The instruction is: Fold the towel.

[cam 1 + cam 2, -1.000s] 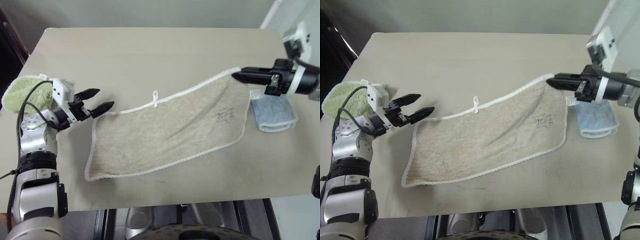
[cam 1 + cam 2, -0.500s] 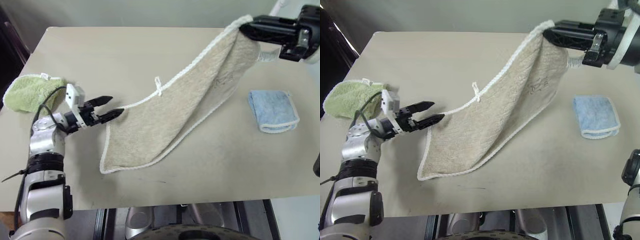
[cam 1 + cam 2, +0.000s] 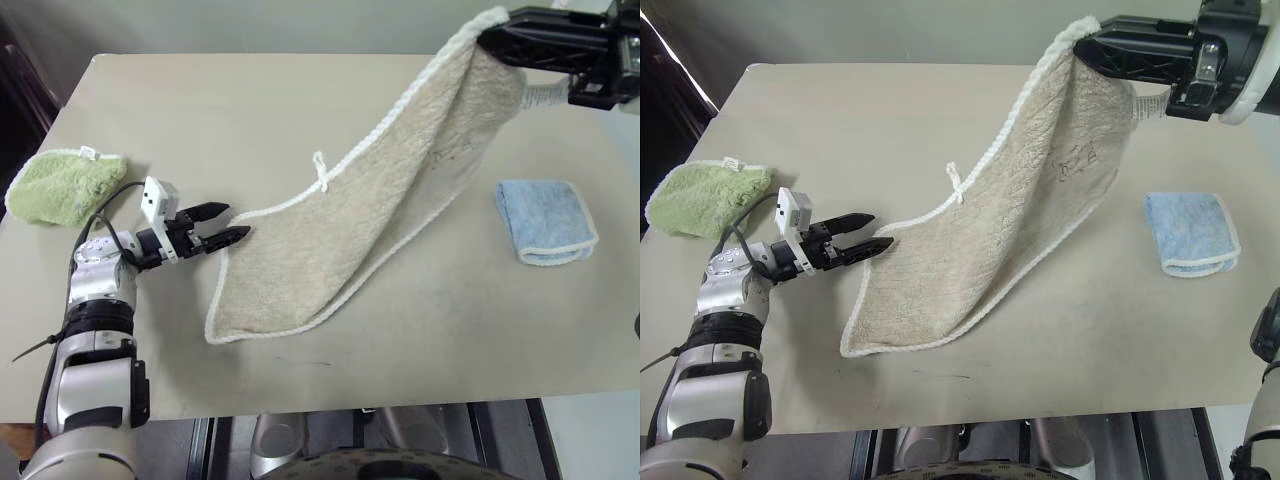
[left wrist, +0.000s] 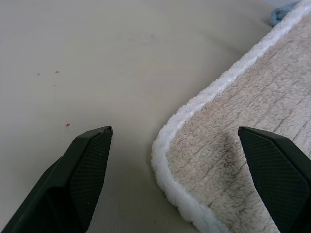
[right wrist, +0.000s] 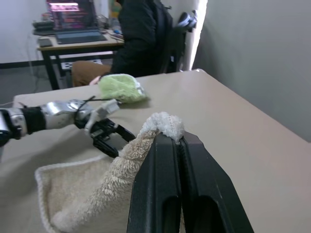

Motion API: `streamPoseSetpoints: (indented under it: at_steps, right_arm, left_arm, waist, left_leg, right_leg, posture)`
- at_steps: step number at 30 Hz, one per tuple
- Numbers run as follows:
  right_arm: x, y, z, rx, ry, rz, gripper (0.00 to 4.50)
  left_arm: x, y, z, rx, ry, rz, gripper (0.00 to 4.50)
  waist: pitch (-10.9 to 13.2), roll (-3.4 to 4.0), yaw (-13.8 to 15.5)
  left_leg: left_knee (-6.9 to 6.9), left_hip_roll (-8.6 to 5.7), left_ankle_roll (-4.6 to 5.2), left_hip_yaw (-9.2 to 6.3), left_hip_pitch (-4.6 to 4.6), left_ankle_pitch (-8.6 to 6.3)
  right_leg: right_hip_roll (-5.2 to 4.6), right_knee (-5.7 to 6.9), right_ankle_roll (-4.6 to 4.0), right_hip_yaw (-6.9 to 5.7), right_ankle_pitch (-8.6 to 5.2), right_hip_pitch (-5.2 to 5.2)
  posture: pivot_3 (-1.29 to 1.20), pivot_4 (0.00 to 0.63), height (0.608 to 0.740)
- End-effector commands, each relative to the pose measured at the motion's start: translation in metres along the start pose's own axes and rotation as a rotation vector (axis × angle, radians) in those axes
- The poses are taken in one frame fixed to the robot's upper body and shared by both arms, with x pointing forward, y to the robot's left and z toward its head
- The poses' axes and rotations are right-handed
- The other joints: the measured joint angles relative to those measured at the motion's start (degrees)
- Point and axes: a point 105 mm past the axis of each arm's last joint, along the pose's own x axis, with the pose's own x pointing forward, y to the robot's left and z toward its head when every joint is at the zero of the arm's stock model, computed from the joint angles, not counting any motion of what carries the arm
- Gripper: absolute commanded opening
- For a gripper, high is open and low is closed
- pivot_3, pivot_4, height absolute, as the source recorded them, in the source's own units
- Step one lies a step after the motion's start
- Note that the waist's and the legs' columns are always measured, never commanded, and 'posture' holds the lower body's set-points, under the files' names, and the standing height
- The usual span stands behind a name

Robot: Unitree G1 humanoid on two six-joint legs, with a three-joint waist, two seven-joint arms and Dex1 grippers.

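Observation:
The beige towel [image 3: 360, 220] with its white stitched border hangs in a slope from its far right corner down to the table. My right gripper [image 3: 492, 30] is shut on that corner, held high above the table's back right, and the pinched corner [image 5: 165, 127] sits between its closed fingers. The towel's lower left part lies on the table [image 3: 250, 100]. My left gripper [image 3: 233, 222] is open, low and level, with the towel's far-left corner [image 4: 194, 145] lying between its fingertips but not clamped. The white loop [image 3: 320, 170] hangs on the upper edge.
A fluffy green cloth [image 3: 60, 185] lies at the table's left edge behind my left arm. A folded light blue cloth [image 3: 545, 220] rests on the right side. In the right wrist view a person [image 5: 141, 34] sits at a desk beyond the table.
My right gripper has lifted the towel's corner higher and to the left, so the towel now slopes steeply and its lower edge has slid right. My left gripper moved right to the towel's corner.

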Motion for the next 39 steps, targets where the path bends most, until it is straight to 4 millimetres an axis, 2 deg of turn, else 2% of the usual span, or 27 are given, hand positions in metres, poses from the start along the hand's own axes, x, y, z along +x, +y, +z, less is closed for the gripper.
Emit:
streamPoseSetpoints:
  at_steps: [1,6,9,13,19,21,31,36,39]
  right_arm:
    - [0.002,0.012,0.014,-0.05,-0.025,0.046,0.02]
    - [0.003,0.015,0.016,-0.055,-0.023,0.052,0.02]
    - [0.002,0.016,0.016,-0.057,-0.017,0.047,0.0]
    - [0.0,0.015,0.012,-0.052,-0.001,0.034,0.0]
    - [0.0,0.016,0.009,-0.054,0.006,0.033,0.0]
    - [-0.001,0.017,0.009,-0.054,0.006,0.033,0.0]
    - [-0.002,0.016,0.007,-0.058,0.01,0.025,0.0]
    - [-0.004,0.013,0.007,-0.06,0.005,0.006,0.0]
    - [-0.008,0.008,0.005,-0.058,0.007,-0.034,0.0]
  left_arm:
    - [0.008,-0.003,0.006,0.02,0.015,-0.052,4.5]
    - [0.022,-0.011,0.002,0.055,0.053,-0.111,4.5]
    - [0.022,-0.013,0.0,0.042,0.066,-0.138,3.94]
    - [0.02,-0.013,-0.003,0.025,0.085,-0.152,2.61]
    - [0.017,-0.009,0.006,0.012,0.067,-0.153,0.51]
    - [0.015,-0.007,0.008,0.017,0.066,-0.143,0.07]
    - [0.007,0.005,0.015,0.053,0.047,-0.063,0.07]
    - [0.001,0.017,0.037,0.053,-0.047,0.015,0.07]
    - [-0.003,0.032,0.066,0.05,-0.188,0.132,0.07]
  waist:
    - [0.0,0.0,0.0]
    - [0.0,0.0,0.0]
    - [0.0,0.0,0.0]
    - [0.0,0.0,0.0]
    - [0.0,0.0,0.0]
    - [0.0,0.0,0.0]
    - [0.0,0.0,0.0]
    - [0.0,0.0,0.0]
    - [0.0,-0.01,0.0]
  left_leg:
    - [0.01,0.0,0.0,0.0,-0.02,0.0]
    - [0.04,-0.02,0.0,-0.01,-0.03,0.0]
    - [0.05,-0.03,0.0,0.0,-0.03,0.0]
    - [0.05,-0.03,0.0,0.0,-0.04,0.0]
    - [0.07,-0.03,0.0,0.0,-0.07,0.0]
    - [0.08,-0.03,0.0,0.0,-0.08,0.0]
    - [0.14,-0.05,0.01,0.0,-0.09,0.01]
    - [0.16,-0.05,0.03,-0.01,-0.1,0.02]
    - [0.16,-0.05,0.04,-0.02,-0.11,0.04]
  right_leg:
    - [0.0,0.02,0.0,0.0,0.0,-0.02]
    - [0.0,0.07,0.05,0.0,-0.03,-0.03]
    - [-0.01,0.11,0.2,0.0,-0.12,-0.04]
    - [-0.01,0.13,0.24,0.0,-0.16,-0.05]
    - [-0.01,0.2,0.24,0.0,-0.16,-0.11]
    - [-0.01,0.26,0.25,0.0,-0.16,-0.15]
    - [-0.01,0.43,0.54,0.0,-0.35,-0.22]
    - [-0.01,0.47,0.53,-0.01,-0.34,-0.23]
    - [-0.01,0.48,0.53,-0.01,-0.33,-0.22]
  posture:
    - [0.0,0.15,0.703]
    - [0.0,0.15,0.703]
    - [0.0,0.15,0.703]
    - [0.0,0.15,0.703]
    - [0.0,0.15,0.703]
    - [0.0,0.15,0.703]
    - [0.0,0.15,0.703]
    - [0.0,0.15,0.703]
    - [0.0,0.15,0.703]
